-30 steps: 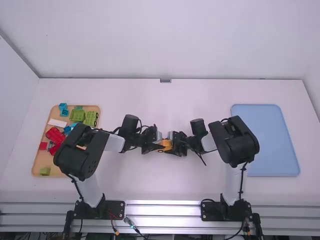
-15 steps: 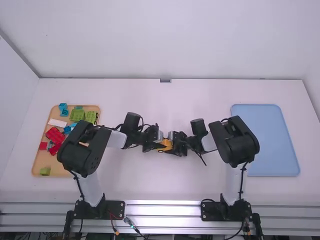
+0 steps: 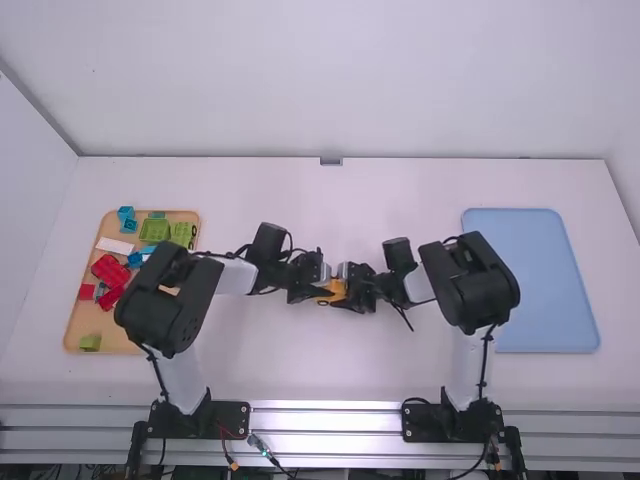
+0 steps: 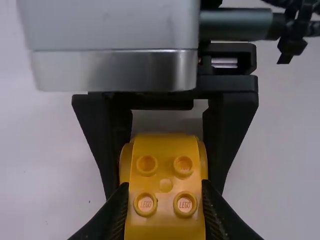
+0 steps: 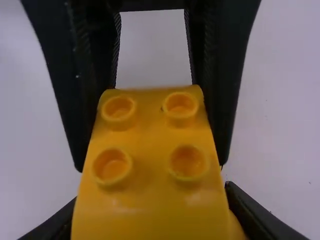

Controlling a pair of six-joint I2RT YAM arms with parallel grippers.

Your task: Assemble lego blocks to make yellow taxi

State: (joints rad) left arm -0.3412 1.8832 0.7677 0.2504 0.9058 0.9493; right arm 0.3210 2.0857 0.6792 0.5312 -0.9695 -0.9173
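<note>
The left gripper [image 4: 165, 200] has its fingers closed against both sides of a yellow plastic brick body with round studs on top [image 4: 165, 185]. The right gripper [image 5: 150, 205] also has its fingers closed on the yellow body, facing the left one, so the piece sits clamped between the two, around the middle of the white table [image 3: 320, 370]. Whether the yellow is one brick or two joined, I cannot tell.

Over the last second the left arm has edged a little toward the table's right edge, and the right arm has barely shifted. The yellow body stays between them. I take this as a small push to seat a joint or square up a handover, rather than a new pick. Next, one side probably has to let go cleanly; a pull at an angle could twist the body or part a joint.

Farther out, near the table's left edge, a light wooden tray [image 3: 122, 335] holds red blocks [image 3: 110, 270] toward its left edge, green blocks [image 3: 155, 230] toward its far edge, blue blocks [image 3: 126, 213] by its far left corner and a flat white piece [image 3: 115, 245]. A flat light-blue tray [image 3: 525, 280] lies near the table's right edge. The taxi looks unfinished.
</note>
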